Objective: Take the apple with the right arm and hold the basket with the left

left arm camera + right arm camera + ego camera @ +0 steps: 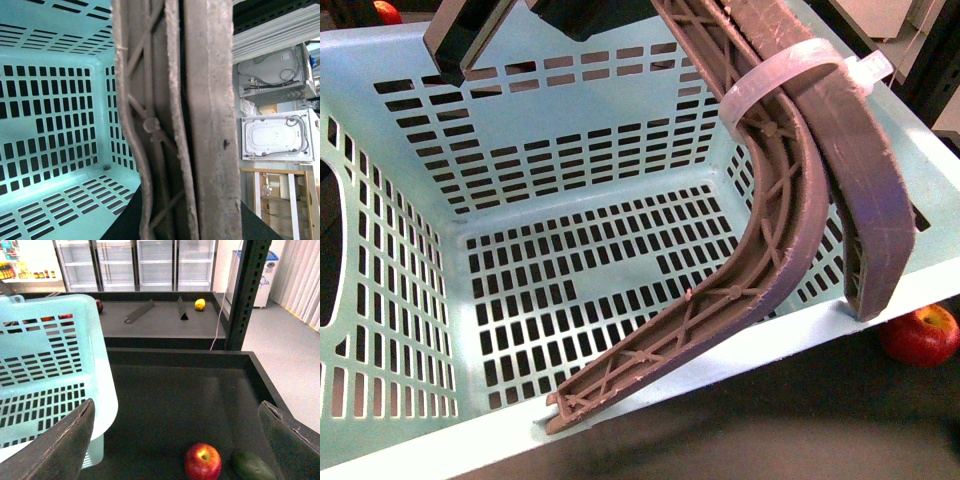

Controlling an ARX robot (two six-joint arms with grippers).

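One glossy red apple point(203, 461) on black worktop point(165, 400) outside pale mint plastic basket point(105, 390), dark green fruit point(252, 466) beside it, right wrist view only, left brown pincer point(715, 360) clamped astride basket wall, right pincer point(176, 412) spread wide.

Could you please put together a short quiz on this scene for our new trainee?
1. True or false: the glossy red apple lies inside the pale mint-blue slotted plastic basket.
2. Pick one: the right gripper is A) open and empty, B) shut on the apple, C) shut on the basket.
3. Fill in: the left gripper has its curved brown ribbed fingers one inside and one outside the basket's near right ___.

Key: 1 false, it lies on the dark surface outside the basket; 2 A; 3 wall.
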